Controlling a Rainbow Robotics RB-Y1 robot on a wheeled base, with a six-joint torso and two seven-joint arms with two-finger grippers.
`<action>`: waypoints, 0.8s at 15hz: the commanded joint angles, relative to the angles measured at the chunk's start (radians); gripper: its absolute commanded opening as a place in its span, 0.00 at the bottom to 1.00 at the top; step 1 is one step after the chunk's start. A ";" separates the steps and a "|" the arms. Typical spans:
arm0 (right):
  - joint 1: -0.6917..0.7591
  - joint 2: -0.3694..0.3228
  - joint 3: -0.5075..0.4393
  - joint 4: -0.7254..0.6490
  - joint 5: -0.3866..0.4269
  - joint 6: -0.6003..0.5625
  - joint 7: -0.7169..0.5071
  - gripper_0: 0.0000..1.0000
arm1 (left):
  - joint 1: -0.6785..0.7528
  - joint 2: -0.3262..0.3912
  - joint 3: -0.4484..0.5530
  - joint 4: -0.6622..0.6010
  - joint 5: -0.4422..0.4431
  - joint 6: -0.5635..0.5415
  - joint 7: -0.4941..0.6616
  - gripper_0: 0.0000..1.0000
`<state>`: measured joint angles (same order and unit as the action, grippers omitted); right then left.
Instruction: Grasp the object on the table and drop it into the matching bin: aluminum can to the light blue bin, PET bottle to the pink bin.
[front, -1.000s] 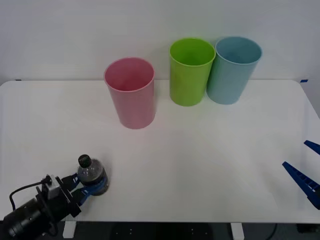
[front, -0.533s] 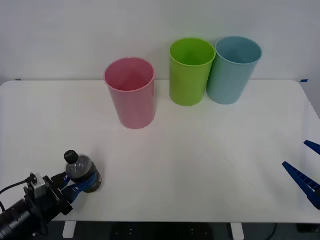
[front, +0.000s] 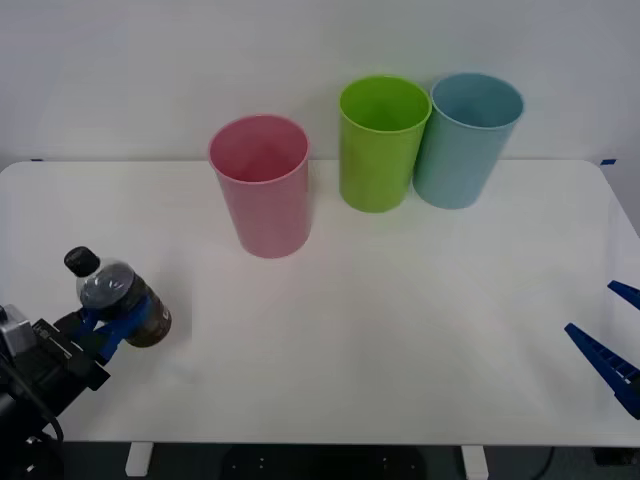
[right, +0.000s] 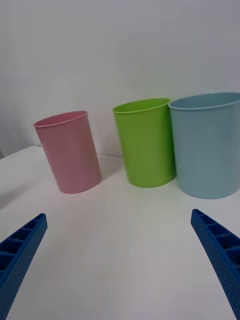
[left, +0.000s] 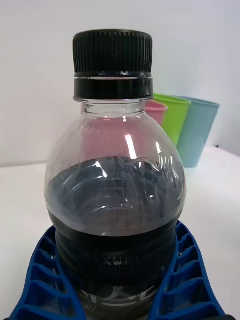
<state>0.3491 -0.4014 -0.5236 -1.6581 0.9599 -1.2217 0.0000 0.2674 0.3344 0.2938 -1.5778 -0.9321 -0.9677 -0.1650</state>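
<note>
PET bottle (front: 118, 300) — clamped in left claw (front: 108, 325), tilted, above the bench (front: 400, 300). Pink bin (front: 262, 185) — well ahead of it, upright. Right claw (front: 612, 340) — fingers apart, idle.

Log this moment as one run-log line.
left gripper: shut on bottle, lifted off table | right gripper: open, idle at table's right edge | target: pink bin

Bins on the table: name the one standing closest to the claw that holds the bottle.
The pink bin. It stands apart at the left of the row, nearest the left claw gripping the PET bottle; the lime green bin and light blue bin stand farther right.
</note>
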 joint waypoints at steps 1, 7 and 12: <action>0.000 0.000 0.000 0.000 0.000 0.000 0.000 1.00 | 0.007 0.000 0.013 -0.094 0.006 0.070 0.107 0.00; 0.000 0.000 0.000 0.000 0.000 0.000 0.000 1.00 | 0.007 0.000 0.028 -0.274 0.016 0.188 0.303 0.00; 0.000 0.000 0.000 0.000 0.000 0.000 0.000 1.00 | -0.099 0.011 0.033 -0.349 -0.030 0.208 0.406 0.00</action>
<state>0.3491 -0.4014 -0.5236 -1.6581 0.9599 -1.2217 0.0000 0.1866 0.3419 0.3257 -1.9262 -0.9519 -0.7603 0.2369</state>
